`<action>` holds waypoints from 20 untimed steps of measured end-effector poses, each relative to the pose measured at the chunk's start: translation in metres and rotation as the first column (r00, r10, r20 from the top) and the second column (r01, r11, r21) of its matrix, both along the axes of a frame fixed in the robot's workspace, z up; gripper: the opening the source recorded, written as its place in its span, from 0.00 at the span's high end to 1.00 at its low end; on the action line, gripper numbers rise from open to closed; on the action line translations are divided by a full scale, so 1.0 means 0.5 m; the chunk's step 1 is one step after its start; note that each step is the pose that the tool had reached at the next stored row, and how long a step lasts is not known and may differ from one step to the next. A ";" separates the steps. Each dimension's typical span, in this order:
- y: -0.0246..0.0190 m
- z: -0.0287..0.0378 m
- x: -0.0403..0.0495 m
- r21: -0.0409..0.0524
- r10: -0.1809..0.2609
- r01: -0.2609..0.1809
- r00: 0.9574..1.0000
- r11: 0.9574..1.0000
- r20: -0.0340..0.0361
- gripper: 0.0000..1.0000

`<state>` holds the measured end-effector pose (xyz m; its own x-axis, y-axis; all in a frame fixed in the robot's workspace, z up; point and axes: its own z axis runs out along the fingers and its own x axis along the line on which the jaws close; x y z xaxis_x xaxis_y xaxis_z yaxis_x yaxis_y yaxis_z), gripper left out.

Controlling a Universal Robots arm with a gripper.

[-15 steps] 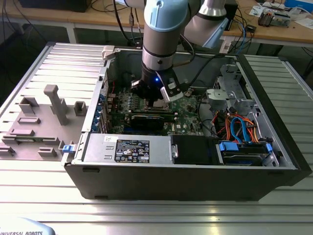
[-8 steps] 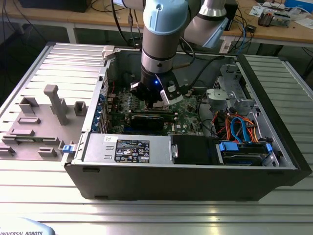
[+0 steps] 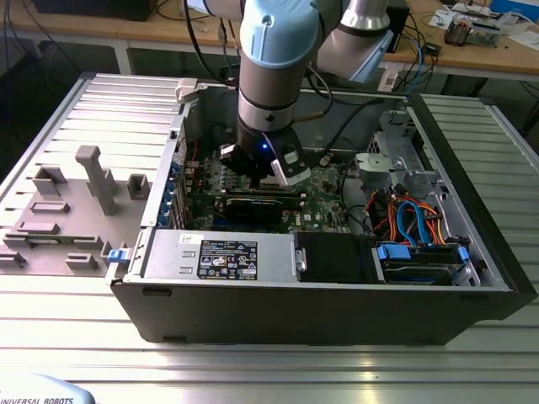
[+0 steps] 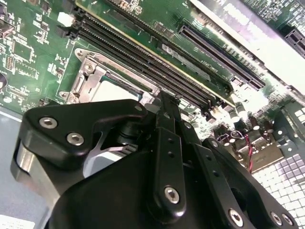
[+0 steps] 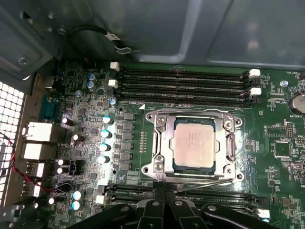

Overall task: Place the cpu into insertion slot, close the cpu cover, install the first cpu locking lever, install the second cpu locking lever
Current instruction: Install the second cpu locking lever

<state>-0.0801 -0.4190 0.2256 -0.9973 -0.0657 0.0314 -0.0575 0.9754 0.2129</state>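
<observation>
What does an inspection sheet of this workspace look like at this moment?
Surface: ribbed metal table carrying an open computer case.
Job's things: cpu sits in the insertion slot; cpu cover lies closed around it.
Clutter: grey fixture blocks on the exterior view's left.
Grippers: tool is down inside the case at the socket's edge, at a thin lever.
Cables: blue and orange leads by the drive bay; black cable along the case wall.
Surroundings: wooden benches behind.
</observation>
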 end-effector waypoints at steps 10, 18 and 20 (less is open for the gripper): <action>-0.0106 -0.021 -0.012 0.049 0.000 0.000 1.000 0.999 0.000 0.89; -0.0149 -0.030 -0.018 0.067 0.000 0.000 1.000 0.998 0.000 0.89; -0.0150 -0.034 -0.018 0.070 0.000 0.000 1.000 0.998 0.000 0.89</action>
